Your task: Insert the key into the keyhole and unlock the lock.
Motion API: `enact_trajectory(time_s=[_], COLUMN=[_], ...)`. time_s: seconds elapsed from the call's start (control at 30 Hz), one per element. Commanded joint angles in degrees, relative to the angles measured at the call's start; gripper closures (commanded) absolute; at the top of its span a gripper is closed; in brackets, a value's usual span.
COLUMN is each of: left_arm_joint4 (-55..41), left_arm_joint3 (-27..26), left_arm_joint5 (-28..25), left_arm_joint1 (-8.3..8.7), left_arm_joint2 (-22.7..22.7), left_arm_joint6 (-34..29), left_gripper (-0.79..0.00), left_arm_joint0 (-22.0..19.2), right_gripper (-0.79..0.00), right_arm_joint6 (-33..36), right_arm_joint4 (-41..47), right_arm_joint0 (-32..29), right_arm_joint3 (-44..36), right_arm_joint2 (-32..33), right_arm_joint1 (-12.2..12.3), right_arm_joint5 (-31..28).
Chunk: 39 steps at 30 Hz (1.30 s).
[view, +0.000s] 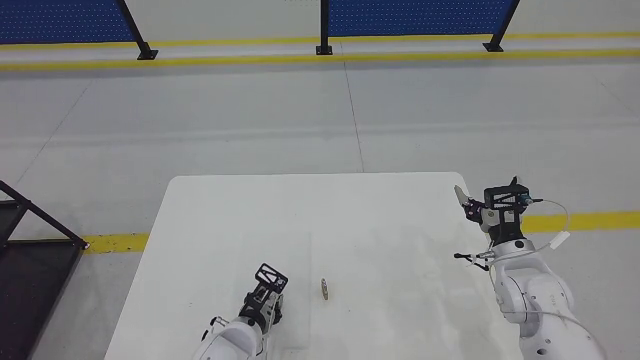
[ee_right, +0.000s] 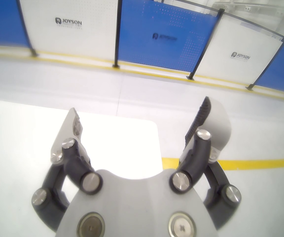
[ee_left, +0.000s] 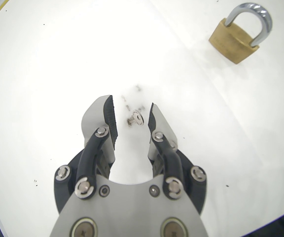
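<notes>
Left end effector (ee_left: 131,106) closing, key (ee_left: 135,119) lying between its spread jaws, lock (ee_left: 233,41) well apart

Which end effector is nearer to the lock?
Left. The left end effector is close beside the lock, above the key; the right end effector is far off, at a corner of the table.

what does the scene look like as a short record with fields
key: small silver metal key lying on white table, between open fingers of left gripper, not gripped
lock: brass padlock with steel shackle, shackle shut, lying apart from key
right gripper: open, empty, near table corner
</notes>
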Motion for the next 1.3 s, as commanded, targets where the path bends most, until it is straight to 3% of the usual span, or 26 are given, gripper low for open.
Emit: enact_trajectory(time_s=[0.0,0.6,0.93,1.0,1.27], left_arm_joint4=[-0.1,-0.3,-0.3,-0.5,-1.7], left_arm_joint3=[0.2,0.4,0.3,-0.1,-2.5], left_arm_joint5=[-0.1,-0.1,-0.1,0.0,-0.1], left_arm_joint1=[-0.02,0.04,0.1,0.13,0.4], left_arm_joint2=[0.1,-0.4,-0.8,-1.0,-2.4], left_arm_joint6=[0.1,0.9,1.1,1.3,3.2], left_gripper=[-0.296,-0.154,-0.052,0.0,0.0], left_arm_joint0=[-0.2,-0.3,-0.1,0.2,2.9], right_gripper=[-0.785,-0.785,-0.785,-0.785,-0.785], right_arm_joint6=[0.0,0.0,0.0,0.0,0.0], right_arm_joint4=[0.0,0.0,0.0,0.0,0.0], right_arm_joint0=[0.0,0.0,0.0,0.0,0.0], right_arm_joint3=[0.0,0.0,0.0,0.0,0.0], right_arm_joint2=[0.0,0.0,0.0,0.0,0.0], right_arm_joint1=[0.0,0.0,0.0,0.0,0.0], right_arm_joint5=[0.0,0.0,0.0,0.0,0.0])
